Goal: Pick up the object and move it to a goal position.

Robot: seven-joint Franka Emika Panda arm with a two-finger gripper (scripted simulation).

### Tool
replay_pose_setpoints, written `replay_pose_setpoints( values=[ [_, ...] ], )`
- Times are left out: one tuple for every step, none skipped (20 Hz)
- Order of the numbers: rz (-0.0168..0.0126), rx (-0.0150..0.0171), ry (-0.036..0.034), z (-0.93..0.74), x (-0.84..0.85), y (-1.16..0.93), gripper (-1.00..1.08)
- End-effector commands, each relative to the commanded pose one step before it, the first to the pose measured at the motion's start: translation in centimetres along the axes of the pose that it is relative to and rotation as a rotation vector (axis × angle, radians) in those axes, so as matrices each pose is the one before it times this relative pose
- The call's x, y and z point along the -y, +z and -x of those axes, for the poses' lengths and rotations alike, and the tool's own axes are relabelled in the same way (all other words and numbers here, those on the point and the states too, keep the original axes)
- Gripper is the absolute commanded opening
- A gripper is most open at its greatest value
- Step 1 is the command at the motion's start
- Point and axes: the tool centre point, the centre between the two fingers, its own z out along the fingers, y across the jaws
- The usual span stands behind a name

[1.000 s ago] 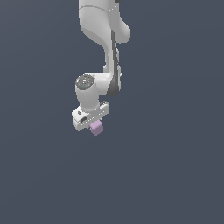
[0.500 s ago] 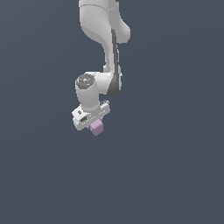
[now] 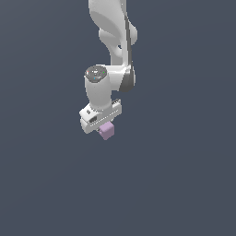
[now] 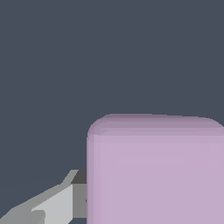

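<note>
The white arm reaches down from above with its pincer (image 3: pixel 105 129) clenched on the small lilac cube (image 3: pixel 108 131), which sits tucked right under the white hand with nothing but flat grey-blue around it. In the wrist view the cube (image 4: pixel 155 170) fills a large share of the frame, with one grey finger (image 4: pixel 52 203) touching its side.
</note>
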Motion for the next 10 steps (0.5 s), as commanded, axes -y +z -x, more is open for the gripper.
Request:
replay_pose_setpoints(
  values=[
    [0.00112,-0.00035,-0.00072,-1.057,0.793,-2.11,-1.0],
    [0.0,0.0,0.0,-0.457,0.343,-0.927,-1.0],
    [0.0,0.0,0.0,-0.48,0.358,-0.971,-1.0],
    [0.0,0.0,0.0,-0.496,0.368,-1.002,-1.0],
    [0.0,0.0,0.0,-0.508,0.375,-1.024,-1.0],
    [0.0,0.0,0.0,-0.516,0.378,-1.038,-1.0],
    [0.0,0.0,0.0,-0.522,0.381,-1.047,-1.0],
    [0.0,0.0,0.0,-0.527,0.382,-1.054,-1.0],
    [0.0,0.0,0.0,-0.531,0.381,-1.057,-1.0],
    [0.0,0.0,0.0,-0.529,0.377,-1.05,-1.0]
  ],
)
